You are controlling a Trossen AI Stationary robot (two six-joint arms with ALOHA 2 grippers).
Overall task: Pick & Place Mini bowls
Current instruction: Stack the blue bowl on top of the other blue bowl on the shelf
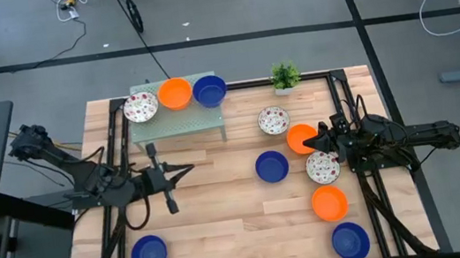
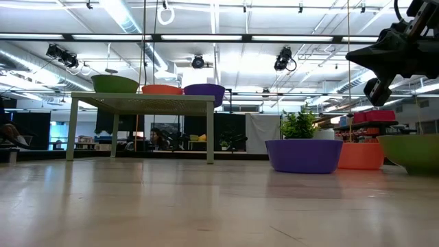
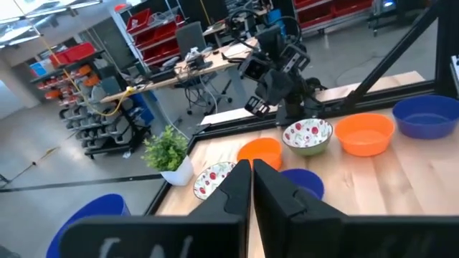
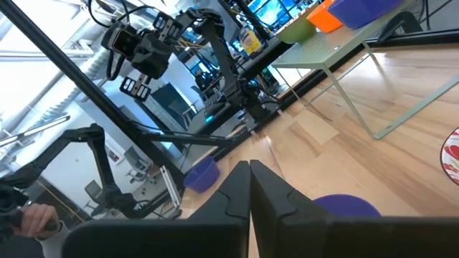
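Three mini bowls, one speckled (image 1: pixel 141 108), one orange (image 1: pixel 174 93) and one blue (image 1: pixel 209 91), sit on a small green stand (image 1: pixel 178 125) at the back left. Several more bowls rest on the table at the right, among them a blue one (image 1: pixel 271 166), a speckled one (image 1: pixel 322 167) and an orange one (image 1: pixel 330 202). Another blue bowl (image 1: pixel 148 254) lies near left. My left gripper (image 1: pixel 189 170) hangs shut and empty in front of the stand, pointing right (image 3: pixel 251 179). My right gripper (image 1: pixel 308 144) is shut and empty above an orange bowl (image 1: pixel 299 136).
A small potted plant (image 1: pixel 285 75) stands at the far edge, right of the stand. A speckled bowl (image 1: pixel 273 120) lies just in front of it. A blue bowl (image 1: pixel 350 241) sits at the near right corner. Bare wood lies between the left gripper and the central blue bowl.
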